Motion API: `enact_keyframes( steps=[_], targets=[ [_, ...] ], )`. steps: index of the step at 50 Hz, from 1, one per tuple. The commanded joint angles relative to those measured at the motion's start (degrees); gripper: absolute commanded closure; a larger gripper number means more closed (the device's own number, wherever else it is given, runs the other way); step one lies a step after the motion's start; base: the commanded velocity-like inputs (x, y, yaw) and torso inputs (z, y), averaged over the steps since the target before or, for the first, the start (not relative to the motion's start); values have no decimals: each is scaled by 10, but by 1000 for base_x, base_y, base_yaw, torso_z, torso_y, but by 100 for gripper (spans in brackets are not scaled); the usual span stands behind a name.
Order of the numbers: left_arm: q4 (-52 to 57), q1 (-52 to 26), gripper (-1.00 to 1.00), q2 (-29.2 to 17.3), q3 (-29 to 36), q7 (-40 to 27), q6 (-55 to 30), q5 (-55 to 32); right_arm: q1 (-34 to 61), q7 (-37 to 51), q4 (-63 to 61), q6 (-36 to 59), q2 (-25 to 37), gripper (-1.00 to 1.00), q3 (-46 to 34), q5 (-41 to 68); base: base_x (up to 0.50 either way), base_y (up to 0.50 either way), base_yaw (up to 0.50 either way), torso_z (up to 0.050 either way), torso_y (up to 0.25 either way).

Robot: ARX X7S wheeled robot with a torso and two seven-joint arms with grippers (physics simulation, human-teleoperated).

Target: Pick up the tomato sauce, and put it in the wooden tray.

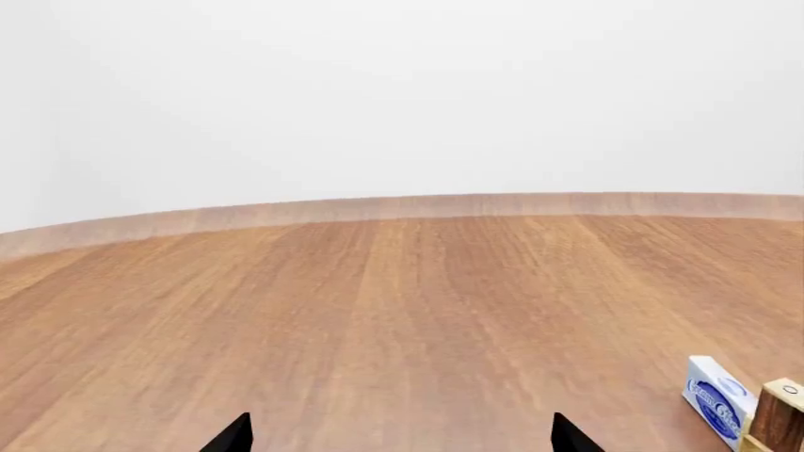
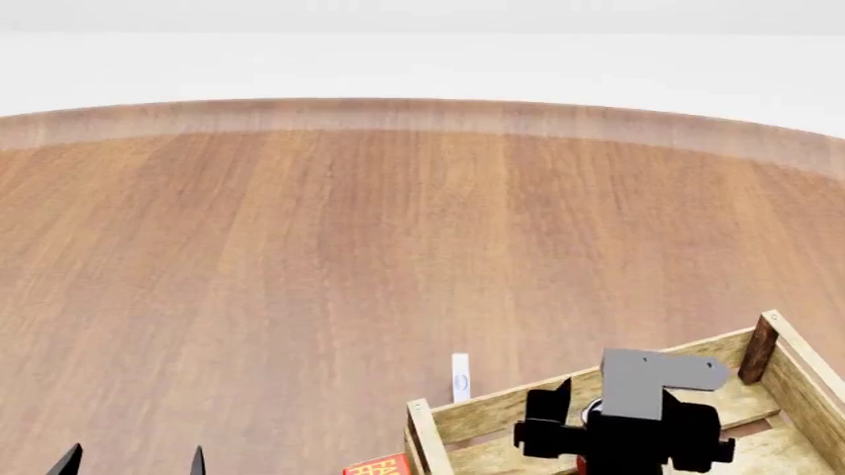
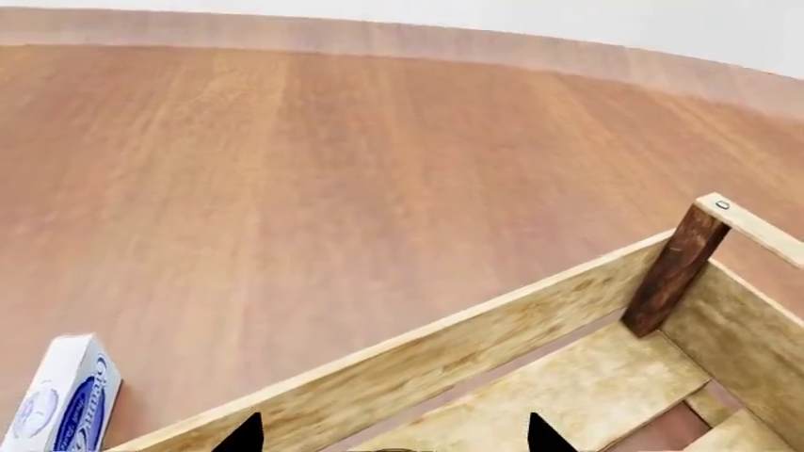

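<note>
Through my left wrist camera I see only the two dark tips of my left pincer [image 1: 402, 435], standing well apart with bare wooden floor [image 1: 377, 311] between and beyond them, so that pincer is spread and carries nothing. Off to one side of it stands a blue-and-white box [image 1: 716, 397], just beside a corner post of the wooden tray [image 1: 777, 414].

From my head camera, my right pincer [image 2: 620, 435] hangs over the tray's inside, above its near slats, with the tray's long wall [image 2: 528, 404] just beyond it. A small patch of red [image 2: 581, 463] shows right under the pincer's body; I judge that this may be the tomato sauce, but too little shows to be sure. A red-and-yellow carton [image 2: 376, 465] lies outside the tray, beside its corner.

In my right wrist camera the two tips [image 3: 392, 435] stand apart, with the tray's wall and floor slats ahead of them. Whether they pinch the can below the picture's edge I cannot tell.

My judgement: this is the placing step, with the pincer already inside the tray's outline. If the can is in my grip, the next move calls for lowering straight toward the slats, keeping off the wall, then spreading the tips.
</note>
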Motion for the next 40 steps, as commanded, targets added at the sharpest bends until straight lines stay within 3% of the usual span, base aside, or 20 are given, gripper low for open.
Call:
enact_keyframes(
  steps=[1, 10, 13, 18, 23, 25, 28, 32, 40],
  targets=[
    [1, 0, -100, -1, 1, -2, -1, -1, -15, -20, 0, -103, 1, -100, -10, 7, 0, 0, 0, 0, 0],
    [3, -1, -100, -2, 6, -6, -6, 6, -23, -1, -13, -169, 6, -100, -18, -3, 0, 0, 0, 0, 1],
    [3, -7, -100, -2, -1, 6, -26, -28, -80, 2, -152, -112, 9, -100, -15, 0, 0, 0, 0, 0, 0],
    [26, -10, -100, -14, 19, 6, -50, -5, -134, 2, -284, -58, 8, -100, -17, 0, 0, 0, 0, 0, 0],
    [203, -54, -100, -46, 33, -6, -189, -22, -201, 2, -444, 1, 8, -100, -30, -12, 0, 0, 0, 0, 0],
    [218, -73, -100, -43, 33, -2, -212, -39, -214, 0, -478, 16, 9, -100, -31, -10, 0, 0, 0, 0, 0],
    [211, -87, -100, -38, 45, -8, -221, -20, -231, -1, -521, 35, 11, -100, -31, -7, 0, 0, 0, 0, 0],
    [198, -79, -100, -32, 38, -4, -205, -32, -290, 0, -668, 82, 13, -100, -32, -6, 0, 0, 0, 0, 0],
    [189, -74, -100, -31, 35, -4, -192, -35, -427, 8, -920, 72, 21, -100, -52, -28, 0, 0, 0, 0, 0]
  ],
)
